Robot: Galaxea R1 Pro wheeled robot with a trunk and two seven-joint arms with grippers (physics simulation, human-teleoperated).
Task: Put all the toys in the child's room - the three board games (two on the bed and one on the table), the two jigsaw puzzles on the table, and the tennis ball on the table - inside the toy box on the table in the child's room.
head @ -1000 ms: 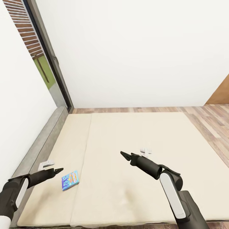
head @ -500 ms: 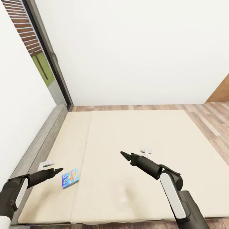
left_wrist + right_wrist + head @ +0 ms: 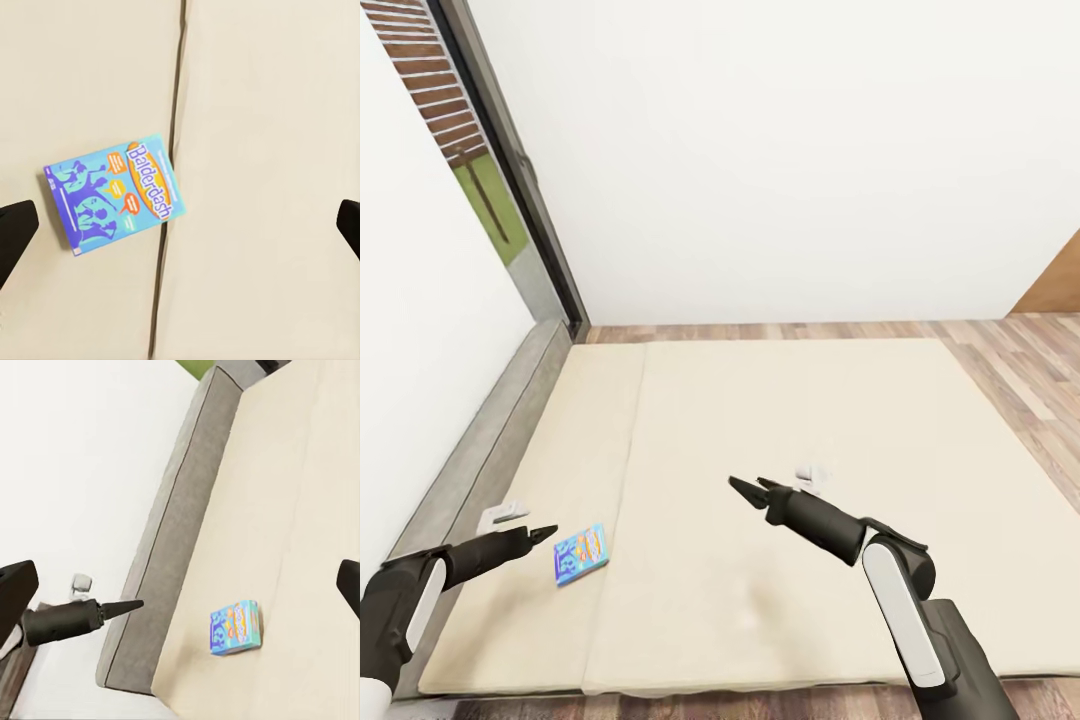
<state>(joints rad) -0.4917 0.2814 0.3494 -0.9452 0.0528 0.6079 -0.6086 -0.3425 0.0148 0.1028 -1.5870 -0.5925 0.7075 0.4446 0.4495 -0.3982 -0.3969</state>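
The left gripper (image 3: pixel 546 533) hovers high over the bed (image 3: pixel 780 420) with its jaws looking pressed into one point from the head view, yet the left wrist view shows the two fingertips (image 3: pixel 16 232) far apart at the picture's edges — so spread, and empty. Just past its tip, toward 3 o'clock, a blue board game (image 3: pixel 581 553) lies flat on the cream mattress beside a seam, apart from the gripper. The right gripper (image 3: pixel 750 488) hangs above mid-bed, jaws parted and holding nothing. Behind it, at about 1 o'clock, is a small white part of the robot's own arm. A grey ledge (image 3: pixel 490 440) borders the bed's left edge.
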